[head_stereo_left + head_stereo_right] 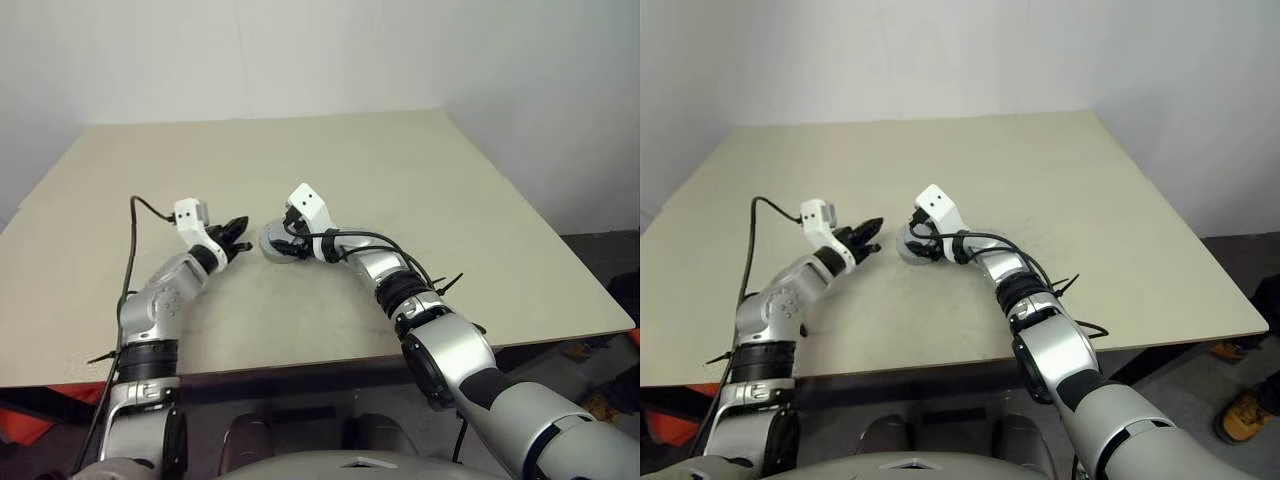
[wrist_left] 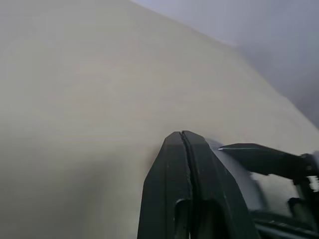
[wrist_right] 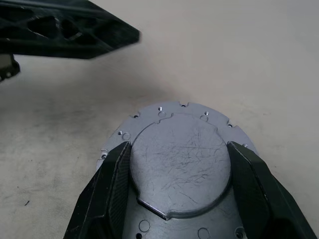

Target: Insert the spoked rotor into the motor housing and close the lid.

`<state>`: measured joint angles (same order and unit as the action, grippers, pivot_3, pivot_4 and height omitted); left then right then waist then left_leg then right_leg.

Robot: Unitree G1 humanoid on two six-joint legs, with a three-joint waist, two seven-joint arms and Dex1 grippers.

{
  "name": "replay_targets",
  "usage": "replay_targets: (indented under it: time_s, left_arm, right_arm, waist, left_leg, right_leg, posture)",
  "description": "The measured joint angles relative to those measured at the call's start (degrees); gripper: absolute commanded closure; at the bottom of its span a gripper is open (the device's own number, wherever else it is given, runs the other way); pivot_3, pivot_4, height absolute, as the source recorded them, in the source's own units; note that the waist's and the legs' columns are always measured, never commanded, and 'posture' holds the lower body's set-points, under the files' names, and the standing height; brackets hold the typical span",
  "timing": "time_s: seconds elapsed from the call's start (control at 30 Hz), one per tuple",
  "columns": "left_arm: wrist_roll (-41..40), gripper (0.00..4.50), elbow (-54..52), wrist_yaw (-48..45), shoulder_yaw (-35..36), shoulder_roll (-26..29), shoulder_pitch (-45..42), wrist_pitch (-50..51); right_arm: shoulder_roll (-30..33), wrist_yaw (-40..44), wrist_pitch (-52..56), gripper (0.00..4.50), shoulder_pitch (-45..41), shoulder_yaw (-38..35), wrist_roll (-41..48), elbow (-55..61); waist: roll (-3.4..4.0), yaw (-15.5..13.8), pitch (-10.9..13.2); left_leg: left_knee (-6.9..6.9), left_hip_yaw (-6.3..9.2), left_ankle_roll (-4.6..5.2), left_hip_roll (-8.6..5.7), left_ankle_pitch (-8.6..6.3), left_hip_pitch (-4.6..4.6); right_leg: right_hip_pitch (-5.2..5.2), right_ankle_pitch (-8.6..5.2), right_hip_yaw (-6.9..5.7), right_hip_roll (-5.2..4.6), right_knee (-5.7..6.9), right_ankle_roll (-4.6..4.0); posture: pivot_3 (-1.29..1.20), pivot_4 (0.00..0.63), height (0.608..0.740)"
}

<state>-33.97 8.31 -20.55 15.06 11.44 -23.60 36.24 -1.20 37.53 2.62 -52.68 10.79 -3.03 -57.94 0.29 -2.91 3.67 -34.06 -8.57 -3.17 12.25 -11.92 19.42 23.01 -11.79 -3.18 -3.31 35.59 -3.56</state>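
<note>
The motor housing (image 1: 271, 245) stands on the table as a short round grey piece. A grey metal lid (image 3: 180, 162) with a notched rim and a scratched raised middle lies on top of it. My right gripper (image 3: 179, 145) is closed on it, one black finger (image 3: 107, 189) against each side of the raised middle. My left gripper (image 1: 241, 224) is shut and empty, held level with its tips pointing at the housing from a short way to its left. It is also in the right wrist view (image 3: 70, 27). The spoked rotor is hidden.
The beige table (image 1: 420, 190) stretches wide behind and beside both arms, with a white wall at the back. Its front edge (image 1: 330, 362) runs just under my elbows. A black cable (image 1: 131, 250) loops above the left forearm.
</note>
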Motion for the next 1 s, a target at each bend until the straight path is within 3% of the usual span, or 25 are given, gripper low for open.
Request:
replay_targets:
  time_s: [0.4, 1.0]
  left_arm:
    - [-2.7, 4.47, 0.7, 5.0, -0.5, -2.3, -3.2, 10.6]
    - [-2.1, 4.47, 0.5, 8.2, -0.5, -3.2, -2.6, 12.2]
  right_arm:
    - [0.0, 0.0, 0.0, 1.58, 0.0, 0.0, 0.0, 0.1]
    - [0.0, -0.1, 0.5, 1.58, 0.0, -0.2, 0.3, 0.1]
  waist:
    - [0.01, 0.0, 0.0]
    - [0.03, 0.0, 0.0]
  left_leg:
    - [0.01, 0.0, 0.0, 0.0, 0.0, 0.08]
    - [0.07, 0.01, 0.0, 0.0, 0.0, 0.1]
  right_leg:
    - [0.05, -0.04, 0.0, 0.0, -0.05, 0.07]
    - [0.06, -0.06, 0.0, 0.0, -0.13, 0.11]
  posture:
    - [0.0, 0.0, 0.74]
    - [0.0, 0.0, 0.74]
